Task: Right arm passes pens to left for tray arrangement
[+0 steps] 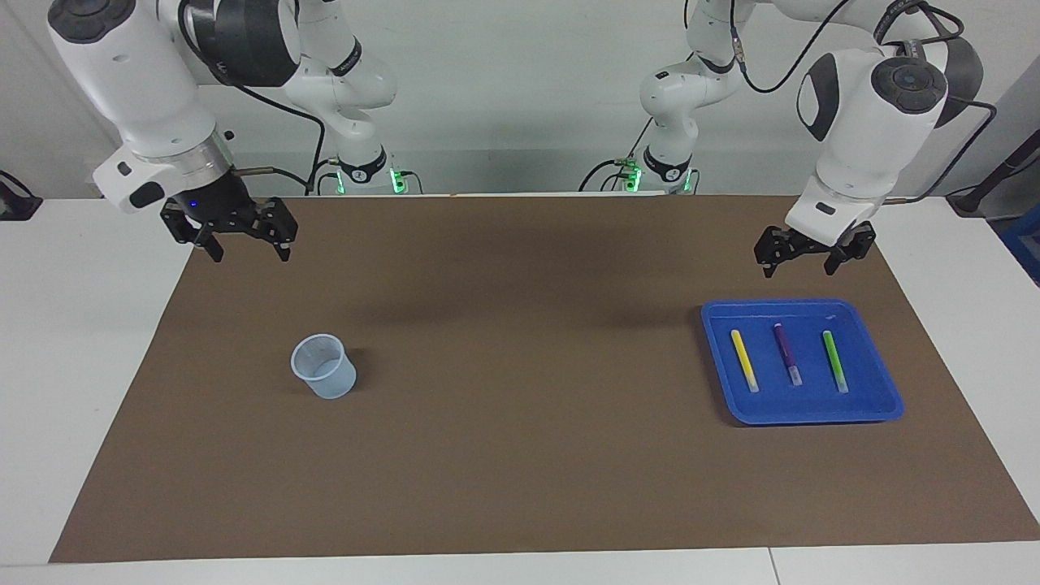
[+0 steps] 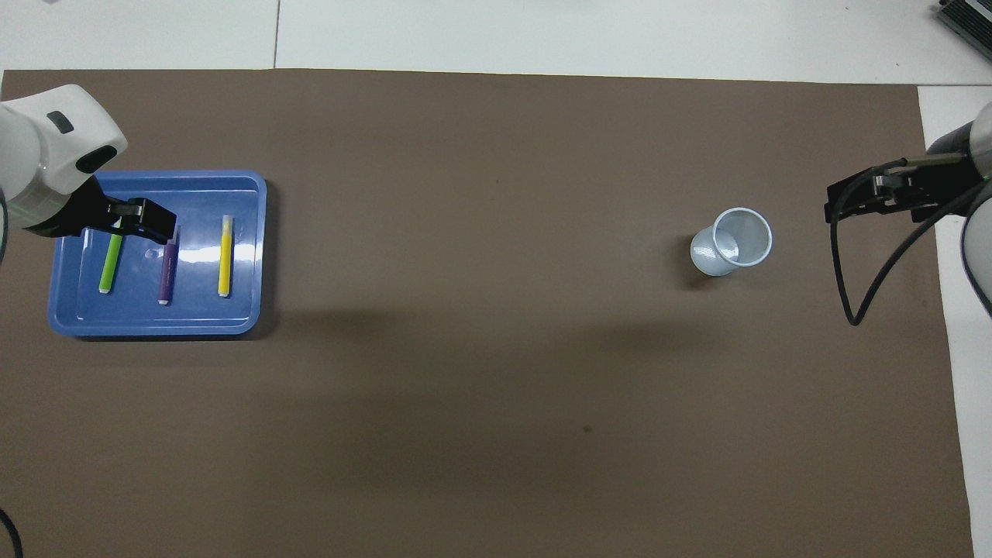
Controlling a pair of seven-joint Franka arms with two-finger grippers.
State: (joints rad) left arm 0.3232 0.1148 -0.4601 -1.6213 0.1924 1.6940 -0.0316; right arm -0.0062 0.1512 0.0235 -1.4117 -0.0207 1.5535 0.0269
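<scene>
The blue tray [image 1: 804, 416] [image 2: 155, 327] lies toward the left arm's end of the table. Three pens rest in it side by side and apart: yellow [image 1: 744, 360] [image 2: 225, 256], purple [image 1: 786, 353] [image 2: 166, 273] and green [image 1: 834, 361] [image 2: 111, 265]. My left gripper [image 1: 803, 262] [image 2: 151, 221] hangs open and empty in the air over the tray. From overhead it covers the ends of the green and purple pens. My right gripper [image 1: 248, 248] [image 2: 849, 198] is open, holds nothing, and hovers over the mat's edge at the right arm's end.
A small translucent bluish cup [image 1: 323, 367] [image 2: 732, 242] stands upright on the brown mat [image 1: 520, 406] toward the right arm's end, with nothing visible in it. White tabletop borders the mat.
</scene>
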